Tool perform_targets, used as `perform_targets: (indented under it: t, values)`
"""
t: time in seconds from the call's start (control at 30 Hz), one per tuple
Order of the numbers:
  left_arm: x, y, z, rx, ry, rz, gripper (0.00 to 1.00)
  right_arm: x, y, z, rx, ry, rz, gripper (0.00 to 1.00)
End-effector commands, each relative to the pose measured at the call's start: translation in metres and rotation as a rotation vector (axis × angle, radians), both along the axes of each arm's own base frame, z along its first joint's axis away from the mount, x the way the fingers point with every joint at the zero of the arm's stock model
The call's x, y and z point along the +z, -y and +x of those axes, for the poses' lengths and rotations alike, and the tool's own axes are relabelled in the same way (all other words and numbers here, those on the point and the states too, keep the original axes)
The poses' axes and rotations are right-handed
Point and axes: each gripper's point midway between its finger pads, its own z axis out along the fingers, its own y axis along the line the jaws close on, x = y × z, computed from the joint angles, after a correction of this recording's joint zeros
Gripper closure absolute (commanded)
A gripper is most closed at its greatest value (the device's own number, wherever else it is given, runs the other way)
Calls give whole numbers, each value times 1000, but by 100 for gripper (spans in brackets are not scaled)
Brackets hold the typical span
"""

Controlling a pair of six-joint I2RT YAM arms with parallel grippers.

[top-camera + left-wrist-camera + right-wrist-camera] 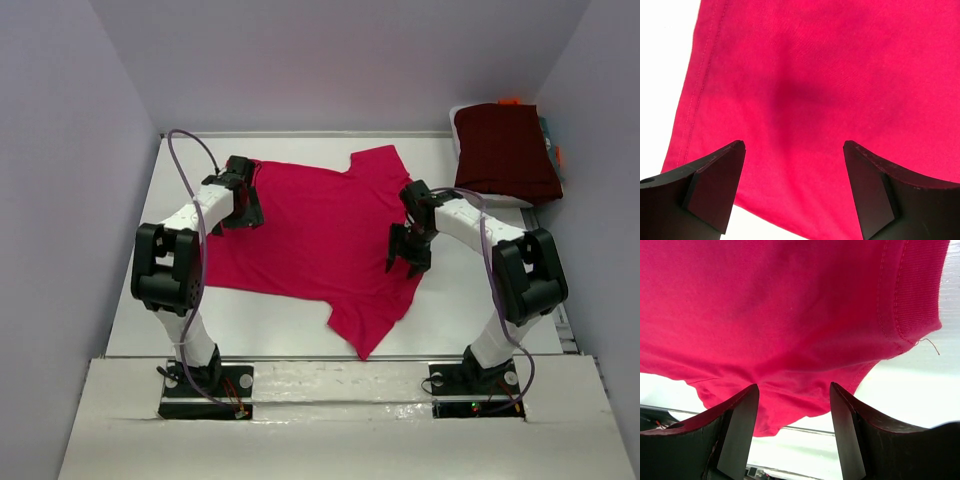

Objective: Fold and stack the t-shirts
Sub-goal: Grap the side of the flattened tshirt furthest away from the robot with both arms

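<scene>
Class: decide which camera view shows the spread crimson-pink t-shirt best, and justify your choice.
Top external: the whole crimson-pink t-shirt shows, spread flat with its full outline. The left wrist view shows only a patch by a stitched hem; the right wrist view shows only cloth near a ribbed band.

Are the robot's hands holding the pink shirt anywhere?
No, nothing is held. The left gripper and right gripper both hang open over the pink t-shirt.
</scene>
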Motion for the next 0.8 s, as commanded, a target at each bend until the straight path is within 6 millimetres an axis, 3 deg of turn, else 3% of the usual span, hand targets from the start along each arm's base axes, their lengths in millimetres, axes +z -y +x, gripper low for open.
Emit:
perform_targets:
  t: [0.0, 0.2, 0.43, 0.6, 0.77]
  values:
    - [-1, -3, 5, -9, 6, 24, 8, 6, -8, 17, -16, 81, 45, 36]
    - [-10, 2, 12, -4, -14, 5, 8, -1, -13, 21, -13, 63, 58, 36]
    - [-32, 9, 1, 12, -89, -51, 8, -5, -18, 26, 6, 37, 69, 36]
    - [-48, 11, -19, 29, -149, -78, 8, -24, -16, 9, 14, -34, 66, 38]
    - [-54, 13, -44, 46, -204, -104, 8, -28, -10, -7, 15, -78, 54, 38]
